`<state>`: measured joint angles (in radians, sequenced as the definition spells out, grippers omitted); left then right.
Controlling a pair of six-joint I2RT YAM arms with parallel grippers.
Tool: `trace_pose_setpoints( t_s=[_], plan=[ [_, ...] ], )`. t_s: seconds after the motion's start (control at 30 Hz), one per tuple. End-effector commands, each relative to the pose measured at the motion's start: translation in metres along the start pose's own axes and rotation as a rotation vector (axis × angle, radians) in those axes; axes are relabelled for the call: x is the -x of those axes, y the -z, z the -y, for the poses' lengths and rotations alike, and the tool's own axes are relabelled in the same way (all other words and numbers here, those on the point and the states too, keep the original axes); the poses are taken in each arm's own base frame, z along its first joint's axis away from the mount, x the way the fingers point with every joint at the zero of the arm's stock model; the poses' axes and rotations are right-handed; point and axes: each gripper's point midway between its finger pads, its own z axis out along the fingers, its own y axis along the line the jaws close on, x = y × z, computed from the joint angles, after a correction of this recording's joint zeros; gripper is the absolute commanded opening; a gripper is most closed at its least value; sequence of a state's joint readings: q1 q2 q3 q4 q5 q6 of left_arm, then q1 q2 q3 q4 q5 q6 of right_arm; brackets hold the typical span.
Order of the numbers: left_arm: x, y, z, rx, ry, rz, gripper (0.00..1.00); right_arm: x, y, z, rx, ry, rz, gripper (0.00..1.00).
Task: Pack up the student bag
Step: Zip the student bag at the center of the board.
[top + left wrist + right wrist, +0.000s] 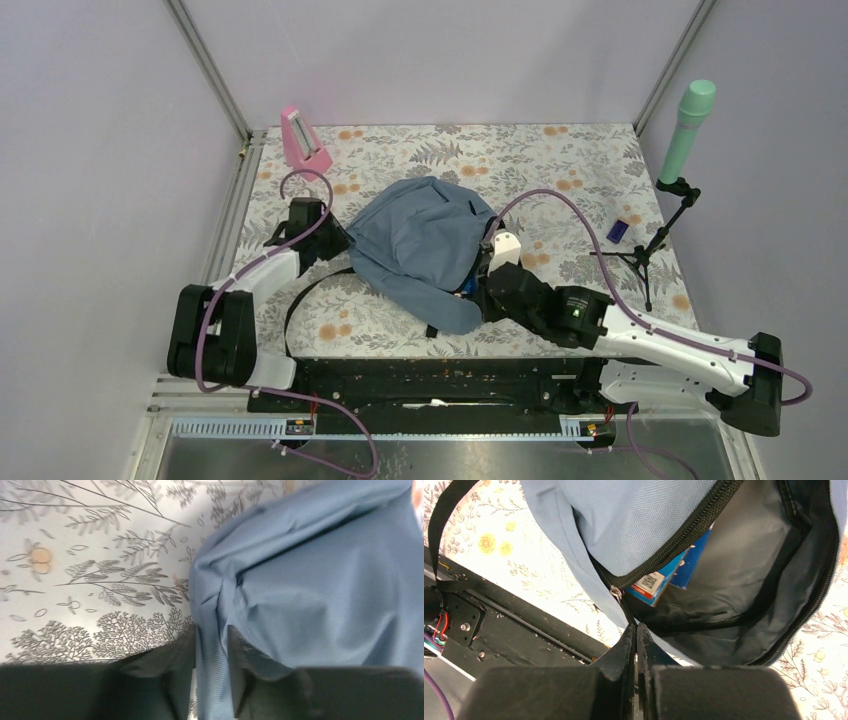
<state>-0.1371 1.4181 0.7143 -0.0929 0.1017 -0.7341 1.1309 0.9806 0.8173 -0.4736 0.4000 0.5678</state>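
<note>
The student bag [425, 245], soft grey-blue fabric, lies slumped in the middle of the flowered table. My left gripper [335, 240] is at its left edge; in the left wrist view the gripper [212, 652] is partly open around a fold of the bag's fabric [215, 680]. My right gripper [487, 278] is at the bag's right side, at the open mouth. In the right wrist view the gripper [636, 630] is shut on the black pull running from the zipper slider [614, 591]. The bag [624, 520] gapes open, showing grey lining and a blue-and-red book [664, 577] inside.
A pink wedge-shaped object [303, 140] stands at the back left. A green cylinder [688, 128] sits on a black tripod stand [650, 255] at the right, with a small blue item [618, 230] beside it. A black bag strap [300, 300] loops toward the table's near edge.
</note>
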Motion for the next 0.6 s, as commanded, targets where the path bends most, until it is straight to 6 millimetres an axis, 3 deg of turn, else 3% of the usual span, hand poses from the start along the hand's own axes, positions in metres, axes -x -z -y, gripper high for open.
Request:
trace_pose_setpoints(
  t_s=[0.0,0.07,0.17,0.23,0.37,0.5,0.57],
  plan=[
    [0.068,0.039,0.028,0.0,-0.117,0.279,0.5,0.016,0.01,0.001,0.032,0.016,0.067,0.0],
    [0.065,0.056,0.036,0.021,-0.186,0.3,0.7,0.02,0.012,-0.007,0.073,0.006,0.08,0.0],
    [0.055,0.081,0.043,0.023,-0.26,0.316,0.82,0.03,0.016,-0.016,0.12,-0.018,0.112,0.0],
    [0.044,0.097,0.055,-0.028,-0.339,0.32,0.85,0.036,0.02,-0.022,0.151,-0.029,0.137,0.0],
    [0.009,0.137,0.101,-0.242,-0.56,0.324,0.86,0.048,0.027,-0.027,0.186,-0.037,0.183,0.0],
    [-0.054,0.172,0.144,-0.558,-0.781,0.285,0.85,0.055,0.031,-0.026,0.207,-0.056,0.244,0.0],
    [-0.081,0.18,0.154,-0.663,-0.856,0.269,0.85,0.055,0.031,-0.025,0.203,-0.052,0.248,0.0]
  ],
)
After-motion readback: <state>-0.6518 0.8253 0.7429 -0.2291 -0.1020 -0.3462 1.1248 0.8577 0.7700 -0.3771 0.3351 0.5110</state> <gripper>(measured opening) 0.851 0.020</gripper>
